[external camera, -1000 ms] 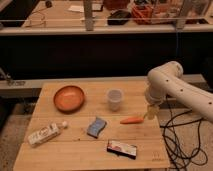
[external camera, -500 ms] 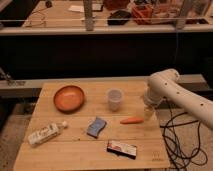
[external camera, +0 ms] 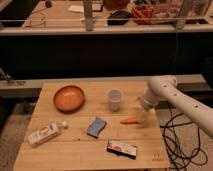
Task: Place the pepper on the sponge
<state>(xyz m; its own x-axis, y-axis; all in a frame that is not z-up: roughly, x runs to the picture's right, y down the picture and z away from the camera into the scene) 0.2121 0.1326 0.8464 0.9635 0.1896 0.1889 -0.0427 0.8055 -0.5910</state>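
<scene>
not on the sponge (external camera: 97,127): pepper (external camera: 130,120) flat on the bench (external camera: 75,152), near the sponge and to its right as seen, apart from it, one end pointing roughly toward it.

gripper (external camera: 145,116) low over the bench, on the far side of the pepper from the sponge, right at the pepper's outer end. clenched, released or grasping: cannot tell.

judged as the pick-up step, with the gripper down at the pepper for a grasp. no sign of a lift, the pepper flush with the wood.

next move, on that reading:
- needs a sure hold across the slim body
- then a lift clear of the bench and a short carry over to the sponge
- then a set-down square on its top face

calls for care: slim and tapered, so apt to roll or slip; small soft sponge, so apt to shed the pepper if laid near an edge.

cup (external camera: 115,100) beyond the sponge, bowl (external camera: 69,97) beyond it to the other side, box (external camera: 121,149) nearer the camera than the sponge. nothing between pepper and sponge.
</scene>
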